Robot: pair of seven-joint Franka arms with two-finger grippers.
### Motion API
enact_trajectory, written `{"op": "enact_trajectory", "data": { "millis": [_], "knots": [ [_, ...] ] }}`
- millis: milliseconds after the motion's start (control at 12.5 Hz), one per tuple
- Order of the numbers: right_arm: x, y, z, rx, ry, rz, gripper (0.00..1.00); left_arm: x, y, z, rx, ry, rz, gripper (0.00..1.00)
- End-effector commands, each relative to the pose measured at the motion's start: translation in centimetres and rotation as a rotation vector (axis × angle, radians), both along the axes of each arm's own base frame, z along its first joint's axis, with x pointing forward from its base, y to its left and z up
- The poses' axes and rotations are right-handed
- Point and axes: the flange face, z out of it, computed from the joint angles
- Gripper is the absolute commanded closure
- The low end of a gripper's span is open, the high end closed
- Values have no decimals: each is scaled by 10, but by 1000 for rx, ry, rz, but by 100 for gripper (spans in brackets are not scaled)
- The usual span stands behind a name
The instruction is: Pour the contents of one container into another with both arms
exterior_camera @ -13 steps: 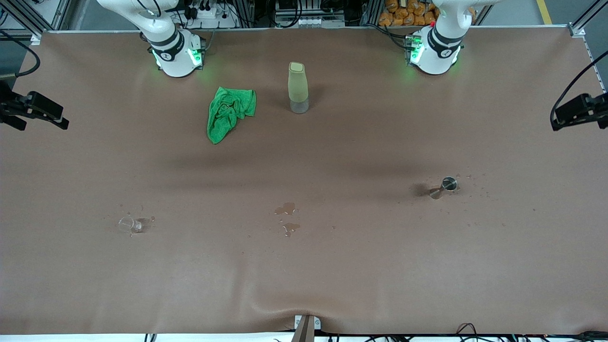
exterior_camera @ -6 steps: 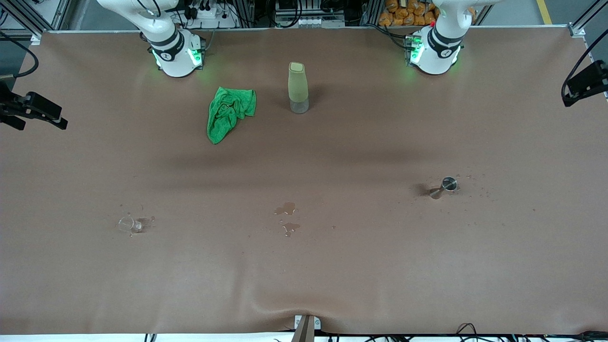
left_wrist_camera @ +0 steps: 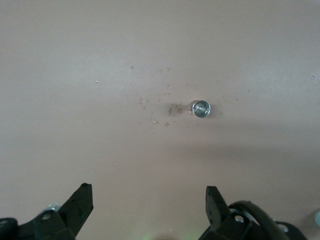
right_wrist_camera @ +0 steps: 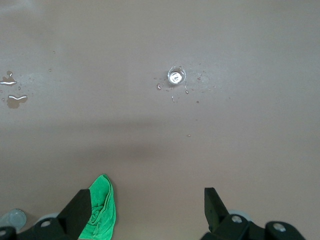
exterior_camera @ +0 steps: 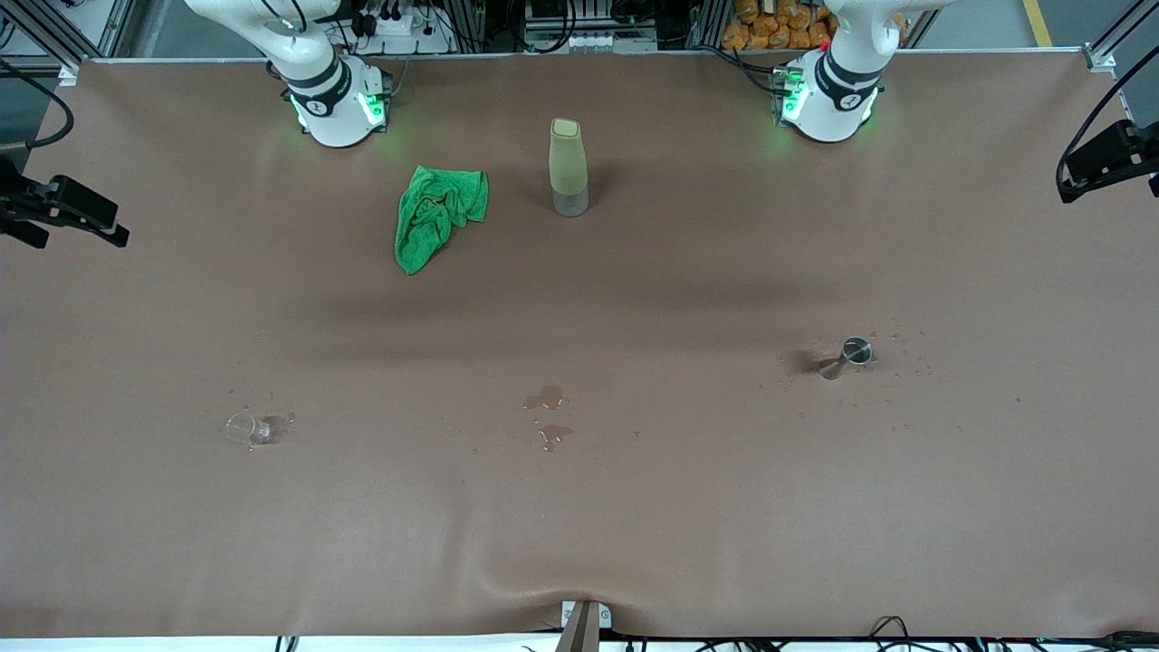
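- Jaws on our left gripper are spread wide and empty, high over the jigger, which stands among droplets.
- Our right gripper hangs open too, holding nothing, high above the glass, with a green cloth beside one finger.

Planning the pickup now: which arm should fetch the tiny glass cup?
The right arm. The glass cup stands toward its end of the table, and the right pincer hangs open high above it. The left pincer, also open, is over the jigger.
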Motion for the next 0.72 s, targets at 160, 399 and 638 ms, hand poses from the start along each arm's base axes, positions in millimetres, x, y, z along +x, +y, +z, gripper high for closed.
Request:
{"op": "enact_trajectory", "data": {
  "millis": [160, 399, 638],
  "knots": [
    [-5, 1, 2, -8, -5, -9, 0, -12, -12, -2, -3, -42, 86, 0],
    [-5, 1, 2, -8, -7, -9, 0, -5, -17, -7, -6, -48, 83, 0],
    [-5, 0, 2, -8, -5, -10, 0, -1, -36, -13, -13, -39, 121, 0]
  ]
}}
